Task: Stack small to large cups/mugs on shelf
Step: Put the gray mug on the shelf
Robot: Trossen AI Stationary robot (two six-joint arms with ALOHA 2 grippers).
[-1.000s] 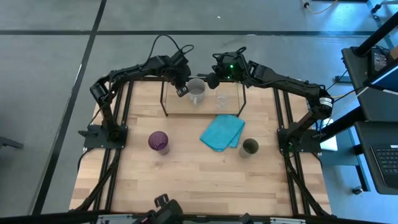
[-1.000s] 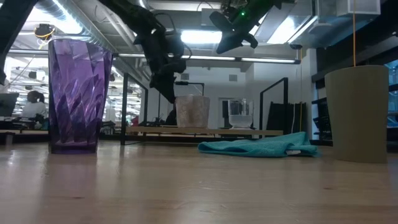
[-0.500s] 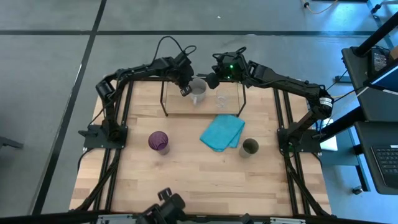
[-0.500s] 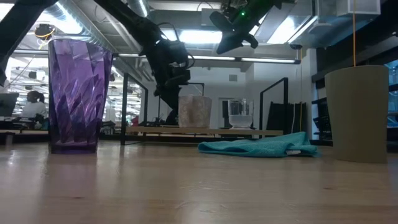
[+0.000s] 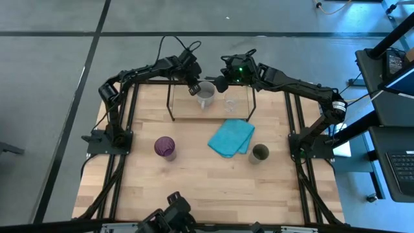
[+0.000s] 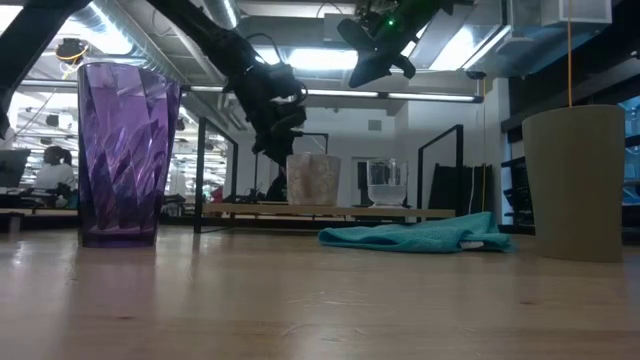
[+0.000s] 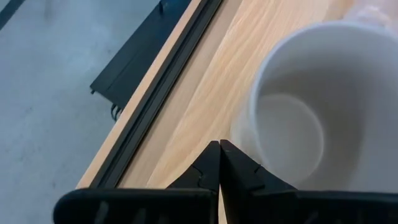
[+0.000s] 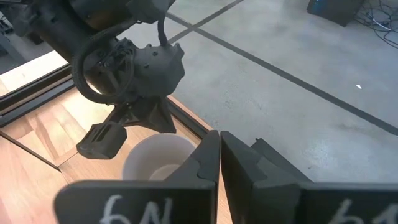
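wood table (image 5: 194,175), grey floor around | grey mug (image 5: 206,95) on shelf (image 5: 178,107) | left gripper (image 7: 219,155) pinched closed, empty, just beside mug | right gripper (image 8: 219,146) closed, empty, above mug

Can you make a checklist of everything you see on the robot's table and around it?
Surface: light wooden table top, bare in front.
Job's things: grey handled mug and small clear glass on the low black wire-frame shelf; tall purple tumbler and olive-green cup on the table.
Clutter: folded turquoise cloth between tumbler and cup.
Grippers: left end effector shut, beside the mug; right end effector shut, above the shelf's back.
Cables: black loop over the left arm.
Surroundings: grey floor, desk with keyboard at right.
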